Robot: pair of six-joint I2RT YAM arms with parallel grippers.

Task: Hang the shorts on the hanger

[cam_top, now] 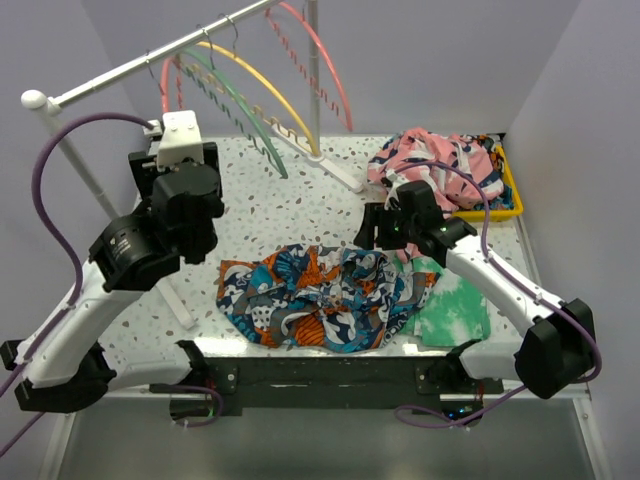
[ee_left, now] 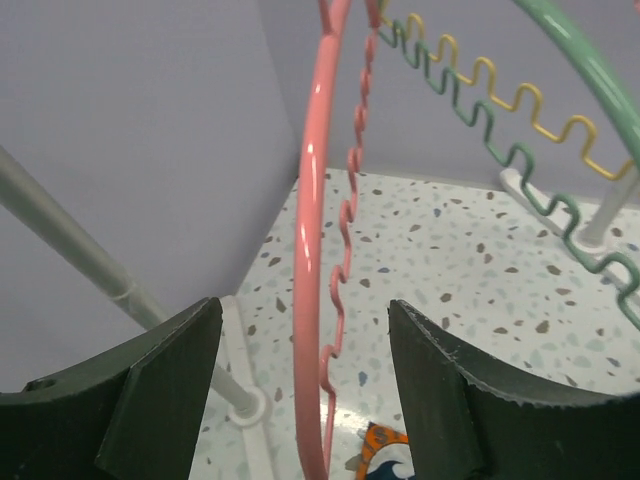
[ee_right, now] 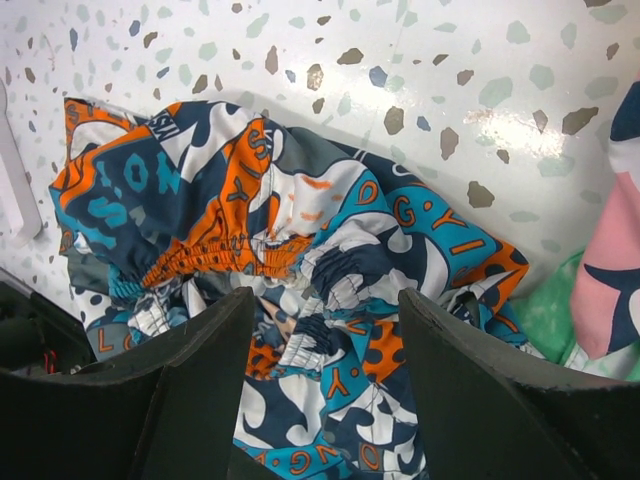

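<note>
The left gripper (ee_left: 305, 310) filled the bottom of its own wrist view, its two dark fingers (ee_left: 165, 385) spread wide. Between them, touching neither, ran the hanger (ee_left: 304, 250): its pink arch and, just beside it, its zigzag lower bar. From above, the hanger (cam_top: 165, 80) hung at the left end of a white rail (cam_top: 130, 68), with the left gripper just below it.

The right gripper (ee_right: 325, 300) also stood spread and held nothing. It was poised over the shorts (ee_right: 300, 230), above the gathered waistband (whether the fingertips touched the cloth could not be told).

The shorts (cam_top: 320, 295) lay crumpled on the speckled table (cam_top: 300, 200), near its front edge and between the two arms, well apart from the hanger. Their print of teal, navy, orange and white faced up in loose folds. Their right edge touched a green tie-dye cloth (cam_top: 455, 310), which lay flat by the right arm.

Farther along the rail hung a green hanger (cam_top: 245, 115) and a yellow hanger (cam_top: 265, 75), both tilted toward the table. In the left wrist view their zigzag bars, green (ee_left: 520, 160) and yellow (ee_left: 500, 90), crossed the upper right.

At the far right of the table a pink, white and navy garment (cam_top: 430, 160) was heaped in a yellow tray (cam_top: 515, 195), spilling over its left side just behind the right gripper.
</note>
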